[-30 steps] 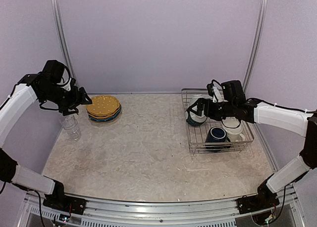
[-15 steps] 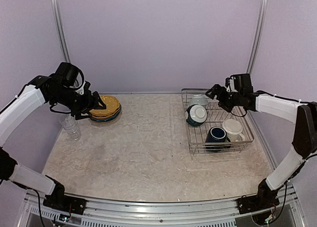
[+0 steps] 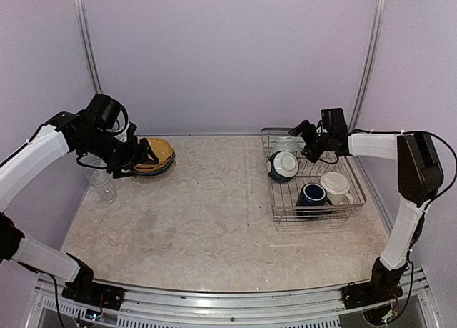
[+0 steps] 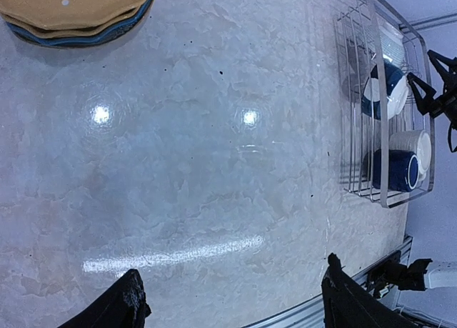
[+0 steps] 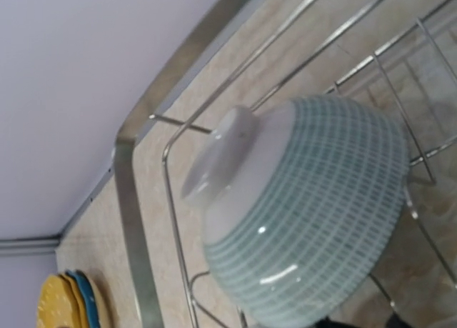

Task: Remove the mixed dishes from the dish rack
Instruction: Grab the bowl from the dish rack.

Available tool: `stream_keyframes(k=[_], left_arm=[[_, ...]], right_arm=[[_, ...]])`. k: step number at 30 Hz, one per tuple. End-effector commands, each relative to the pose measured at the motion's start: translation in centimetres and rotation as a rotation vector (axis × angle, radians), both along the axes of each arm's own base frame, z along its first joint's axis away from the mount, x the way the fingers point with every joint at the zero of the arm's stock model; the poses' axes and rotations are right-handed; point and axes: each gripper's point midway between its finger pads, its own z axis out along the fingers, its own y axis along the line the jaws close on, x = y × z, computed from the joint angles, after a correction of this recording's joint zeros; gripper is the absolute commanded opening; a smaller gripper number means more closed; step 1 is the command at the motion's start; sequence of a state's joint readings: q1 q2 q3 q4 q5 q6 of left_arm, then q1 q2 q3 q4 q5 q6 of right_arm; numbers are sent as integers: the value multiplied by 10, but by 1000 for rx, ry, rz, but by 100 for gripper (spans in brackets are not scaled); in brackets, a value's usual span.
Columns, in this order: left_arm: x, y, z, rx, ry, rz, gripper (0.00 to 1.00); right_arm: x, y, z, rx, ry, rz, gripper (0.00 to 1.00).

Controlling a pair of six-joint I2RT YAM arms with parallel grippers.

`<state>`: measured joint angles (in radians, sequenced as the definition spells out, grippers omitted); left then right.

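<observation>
Dish rack (image 3: 357,199) holds two bowls (image 3: 283,166) and two mugs (image 3: 312,195), with plates (image 3: 152,156) and glasses (image 3: 105,187) on the table (image 3: 214,221); left end effector (image 4: 232,299) wide and empty, right end effector (image 3: 308,141) spread unclear.

Plates (image 4: 71,13) top-left, rack (image 4: 351,128) right — navy mug (image 4: 396,169) inside

Top external: high, behind the arm bases (image 3: 89,294), facing down over the whole surface (image 3: 214,221). Left wrist: mid-height, looking down across to the dish rack (image 4: 380,128). Right wrist: close on a ribbed bowl (image 5: 314,221). All three catch the plate stack (image 3: 164,156).
</observation>
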<state>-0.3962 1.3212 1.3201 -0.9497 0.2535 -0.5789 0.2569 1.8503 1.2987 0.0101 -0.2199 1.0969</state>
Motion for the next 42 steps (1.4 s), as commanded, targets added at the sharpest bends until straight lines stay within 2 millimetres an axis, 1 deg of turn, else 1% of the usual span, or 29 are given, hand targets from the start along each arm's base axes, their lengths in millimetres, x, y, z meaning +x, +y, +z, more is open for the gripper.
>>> stream_keyframes(k=[1,8,13,15,20,24,30,32,34,37,42], left_arm=[[-4,0,1,3,-19,-4,81],[-6,0,1,3,-24,-14,81],[-8,3,-2,17,-25,-13,81],[-8,3,-3,20,-26,-15,82],[-7,3,-5,22,-21,-18,82],[-5,1,-6,19,-23,-24,82],[-4,-2,-9,10,-14,-32,82],[-4,-2,-10,12,-12,-33,82],[-5,-2,-11,14,-12,-32,82],[-5,-2,-12,10,-15,-31,82],[-4,-6,-13,-11,-11,-36,82]], right_arm=[[15,0,-6,95,24,-75,93],[35,-2,-22,85,73,-129,94],[42,-7,-31,70,81,-176,94],[43,-12,-35,48,93,-195,94],[52,-10,-46,-30,119,-186,95],[53,-8,-62,-70,165,-183,95],[59,-8,-70,-221,196,-163,95],[59,-9,-77,-266,222,-150,95],[59,-9,-78,-294,228,-142,96],[59,-11,-79,-316,229,-142,97],[64,0,-83,-277,225,-105,98]])
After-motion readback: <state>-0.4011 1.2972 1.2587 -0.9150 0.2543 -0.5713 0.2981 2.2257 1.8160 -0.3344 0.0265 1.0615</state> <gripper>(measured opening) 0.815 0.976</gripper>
